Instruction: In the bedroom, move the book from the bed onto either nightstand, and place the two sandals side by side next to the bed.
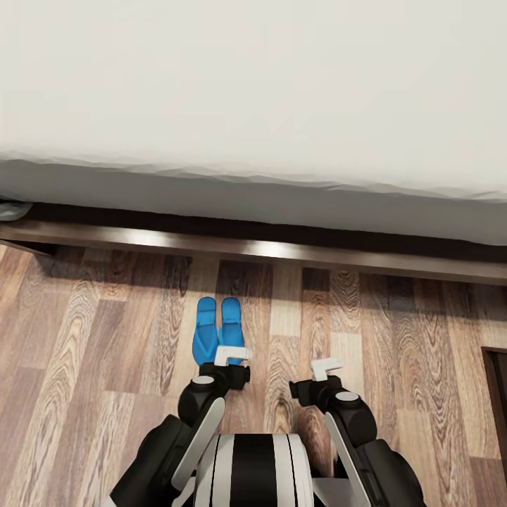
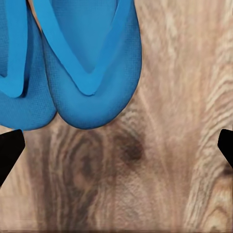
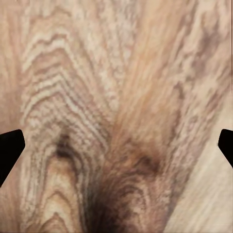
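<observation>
Two bright blue sandals (image 1: pixel 204 331) (image 1: pixel 231 325) lie side by side on the wood floor, heels toward the bed, a short gap from its dark frame (image 1: pixel 253 248). The off-white mattress (image 1: pixel 253 91) spreads across the upper part of the head view. My left gripper (image 1: pixel 236 355) hangs open over the near end of the right-hand sandal; in the left wrist view both sandals (image 2: pixel 92 63) (image 2: pixel 19 73) lie beyond the open gripper (image 2: pixel 116 145), nothing between its fingers. Further right, my right gripper (image 1: pixel 327 366) (image 3: pixel 116 148) is open over bare floor. The book and nightstand are out of view.
Brown plank floor (image 1: pixel 98 366) stretches left and right of the sandals. A dark wooden edge (image 1: pixel 496 394) juts in at the far right. The bed frame runs across the whole width ahead of me.
</observation>
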### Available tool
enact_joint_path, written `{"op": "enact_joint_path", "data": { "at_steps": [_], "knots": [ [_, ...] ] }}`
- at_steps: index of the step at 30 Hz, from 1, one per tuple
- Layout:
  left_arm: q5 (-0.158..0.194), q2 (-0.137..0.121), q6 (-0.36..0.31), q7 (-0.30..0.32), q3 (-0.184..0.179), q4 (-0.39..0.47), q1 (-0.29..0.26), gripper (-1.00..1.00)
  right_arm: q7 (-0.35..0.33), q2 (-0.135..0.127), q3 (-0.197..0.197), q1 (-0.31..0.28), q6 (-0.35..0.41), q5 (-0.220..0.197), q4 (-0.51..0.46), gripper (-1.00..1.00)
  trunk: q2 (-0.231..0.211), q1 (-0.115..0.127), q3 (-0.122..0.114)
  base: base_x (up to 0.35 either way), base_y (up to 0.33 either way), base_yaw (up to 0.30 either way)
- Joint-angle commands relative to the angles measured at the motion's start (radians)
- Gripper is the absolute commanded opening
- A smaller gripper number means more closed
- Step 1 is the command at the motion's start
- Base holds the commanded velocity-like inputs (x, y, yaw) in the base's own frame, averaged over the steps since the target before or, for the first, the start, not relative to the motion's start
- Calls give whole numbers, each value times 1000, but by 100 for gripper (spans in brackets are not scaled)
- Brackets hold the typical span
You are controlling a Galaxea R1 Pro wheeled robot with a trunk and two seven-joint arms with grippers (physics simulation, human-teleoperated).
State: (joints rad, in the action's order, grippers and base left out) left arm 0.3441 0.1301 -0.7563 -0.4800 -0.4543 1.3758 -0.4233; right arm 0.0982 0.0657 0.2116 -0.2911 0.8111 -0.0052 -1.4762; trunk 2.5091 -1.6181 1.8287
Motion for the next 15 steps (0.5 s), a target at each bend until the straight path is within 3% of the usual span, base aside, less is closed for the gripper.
{"op": "enact_joint_path", "data": {
  "at_steps": [1, 8, 10, 11, 15],
  "knots": [
    [10, 0, -2, -8, -1, -7, 0, 100, 5, 0, 0, 0, 5, -1, -1, 100, 0, 0, 0, 0, 0, 0],
    [10, 1, 0, -3, -1, -35, 0, 100, 5, -2, -11, 0, 5, 0, 0, 100, 0, 0, -6, 0, 0, -25],
    [11, 1, 1, -2, 0, -40, -1, 100, 4, -2, -23, 0, 4, 0, 0, 100, 0, 0, -9, 0, 0, -56],
    [11, 1, 2, -1, 0, -45, 0, 100, 4, -3, -48, 0, 4, 1, 3, 100, 0, 0, -10, 0, 0, -71],
    [12, 1, 3, 0, 0, -47, 0, 100, 3, -3, -58, 0, 4, 2, 7, 100, 0, 0, -16, 0, 0, -74]
  ]
}}
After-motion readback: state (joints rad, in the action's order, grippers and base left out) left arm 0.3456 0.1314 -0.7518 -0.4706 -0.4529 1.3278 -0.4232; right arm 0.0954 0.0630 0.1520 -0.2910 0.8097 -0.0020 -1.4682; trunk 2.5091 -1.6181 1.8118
